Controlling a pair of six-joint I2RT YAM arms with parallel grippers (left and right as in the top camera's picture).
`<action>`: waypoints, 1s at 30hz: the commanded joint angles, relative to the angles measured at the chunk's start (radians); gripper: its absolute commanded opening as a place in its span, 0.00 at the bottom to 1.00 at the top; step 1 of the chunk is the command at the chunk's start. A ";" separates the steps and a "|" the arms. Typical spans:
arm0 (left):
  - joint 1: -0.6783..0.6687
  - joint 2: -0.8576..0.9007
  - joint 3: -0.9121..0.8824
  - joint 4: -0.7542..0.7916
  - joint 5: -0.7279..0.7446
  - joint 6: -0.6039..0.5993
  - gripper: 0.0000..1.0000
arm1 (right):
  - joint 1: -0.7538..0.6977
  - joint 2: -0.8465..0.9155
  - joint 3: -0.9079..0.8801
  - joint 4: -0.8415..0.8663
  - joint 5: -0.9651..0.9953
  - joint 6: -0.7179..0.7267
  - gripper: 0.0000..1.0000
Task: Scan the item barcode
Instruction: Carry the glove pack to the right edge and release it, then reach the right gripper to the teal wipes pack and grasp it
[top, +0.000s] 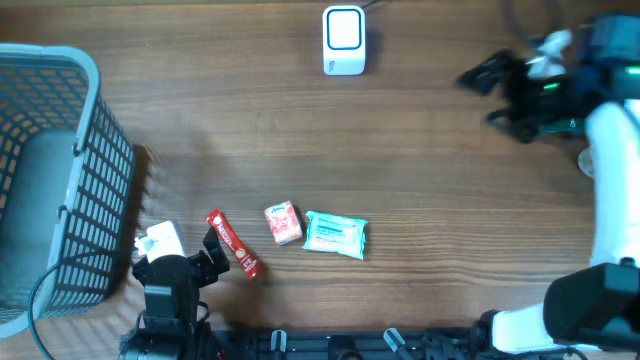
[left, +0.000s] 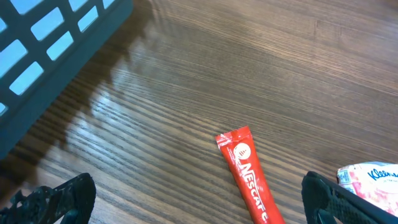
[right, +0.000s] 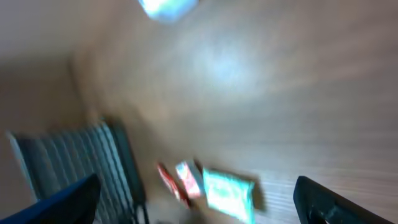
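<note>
From the overhead feed I see the white scanner (top: 343, 41) standing at the far edge of the table (top: 450, 230), with its cable cut off by the frame. The 3 items lie in a row on my near side. There is a red Nescafé stick (top: 232, 244), a small pink packet (top: 283, 223) just beside it, and a teal tissue pack (top: 335, 235) next to that. I cannot tell whether the pack and the packet touch. I cannot make out a barcode on any of them.

The left hand (left: 199, 204) hovers over the stick with its fingers spread wide. Its wrist camera shows only the 2 fingertips (left: 62, 198) in the bottom corners. The stick lies ungripped on the table between them and runs out of the bottom of the frame. The pink packet is clipped by the right edge. The grey basket (top: 90, 170) sits at the left, also cut off.

The right hand (right: 199, 202) is at the far right of the table, well apart from the items, and is smeared in the overhead view. Its own camera is blurred too. I can make out 2 dark fingers wide apart, with the items and basket as soft shapes beyond.
</note>
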 joint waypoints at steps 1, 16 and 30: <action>-0.005 -0.006 0.000 0.002 0.009 -0.002 1.00 | 0.215 0.011 -0.119 -0.008 0.127 0.034 1.00; -0.005 -0.006 0.000 0.002 0.009 -0.002 1.00 | 0.591 0.011 -0.729 0.439 0.132 0.388 0.81; -0.005 -0.006 0.000 0.002 0.009 -0.002 1.00 | 0.602 0.020 -0.816 0.655 -0.031 0.518 0.04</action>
